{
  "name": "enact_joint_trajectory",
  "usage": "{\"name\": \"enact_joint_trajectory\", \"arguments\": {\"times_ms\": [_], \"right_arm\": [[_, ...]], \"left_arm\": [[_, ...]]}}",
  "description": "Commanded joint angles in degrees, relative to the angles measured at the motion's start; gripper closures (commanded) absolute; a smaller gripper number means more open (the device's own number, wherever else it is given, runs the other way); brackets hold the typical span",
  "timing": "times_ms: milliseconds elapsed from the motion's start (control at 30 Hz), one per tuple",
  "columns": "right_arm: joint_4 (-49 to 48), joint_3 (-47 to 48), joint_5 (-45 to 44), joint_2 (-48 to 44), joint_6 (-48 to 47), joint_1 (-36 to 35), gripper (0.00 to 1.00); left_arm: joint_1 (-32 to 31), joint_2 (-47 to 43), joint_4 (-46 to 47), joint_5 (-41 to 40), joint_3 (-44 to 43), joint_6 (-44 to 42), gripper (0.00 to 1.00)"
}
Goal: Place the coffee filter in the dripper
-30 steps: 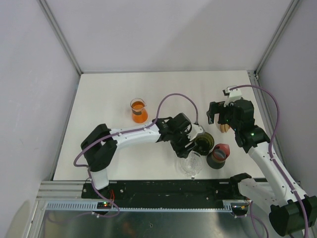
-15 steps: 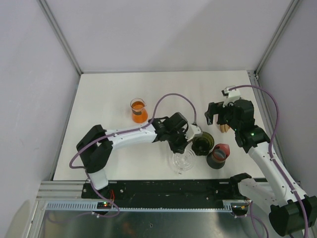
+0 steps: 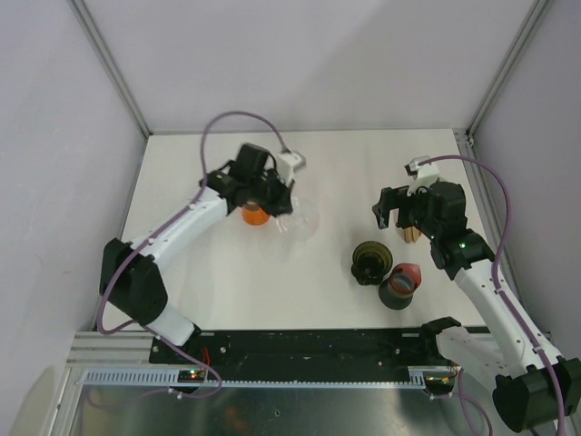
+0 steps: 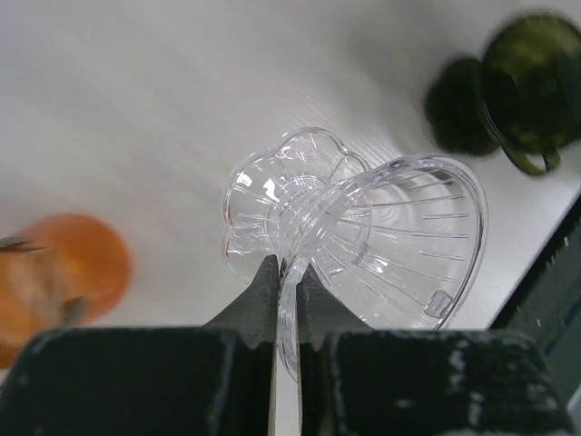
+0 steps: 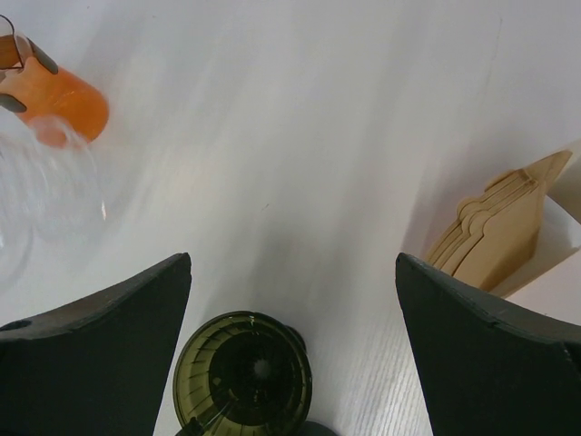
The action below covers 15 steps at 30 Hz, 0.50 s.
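A clear plastic dripper (image 4: 381, 245) hangs tilted on its side, with my left gripper (image 4: 289, 277) shut on its thin handle. From above, this dripper (image 3: 301, 219) is in the air beside the orange beaker, with the left gripper (image 3: 283, 205) at its left. A stack of tan coffee filters (image 5: 499, 227) stands in a white holder at the right. My right gripper (image 5: 295, 300) is open and holds nothing, hovering just left of the filters (image 3: 413, 232). A dark green dripper (image 5: 243, 372) sits upright on the table below it.
An orange beaker (image 3: 255, 205) stands at the back left, close to the left gripper. A dark cup with a red rim (image 3: 400, 284) sits beside the green dripper (image 3: 371, 262). The metal frame post (image 3: 477, 163) runs along the table's right edge.
The left gripper shut on the clear dripper near the front edge, then carried it up and back to the left, beside the orange beaker. The right arm has stayed put.
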State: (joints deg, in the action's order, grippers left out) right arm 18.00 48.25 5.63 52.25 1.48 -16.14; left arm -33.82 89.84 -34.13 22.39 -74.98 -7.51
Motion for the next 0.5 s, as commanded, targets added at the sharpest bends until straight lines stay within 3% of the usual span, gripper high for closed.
{"name": "enact_joint_trajectory", "arguments": {"times_ms": [0,233,467], "right_arm": [[-2.76,2.55,1.48,0.60,0.09,-0.27,0.01],[-2.33,2.53,0.97,0.76,0.03,-0.32,0.01],[-1.97,2.55,0.36,0.96,-0.18,-0.37,0.01]], "left_arm": [[8.36,-3.96,0.90,-2.06,-7.64,4.36,1.00],[20.39,-1.13,0.88,-1.50,-13.65,8.50,1.00],[24.85,1.49,0.79,-1.11,-14.74,7.90,1.00]]}}
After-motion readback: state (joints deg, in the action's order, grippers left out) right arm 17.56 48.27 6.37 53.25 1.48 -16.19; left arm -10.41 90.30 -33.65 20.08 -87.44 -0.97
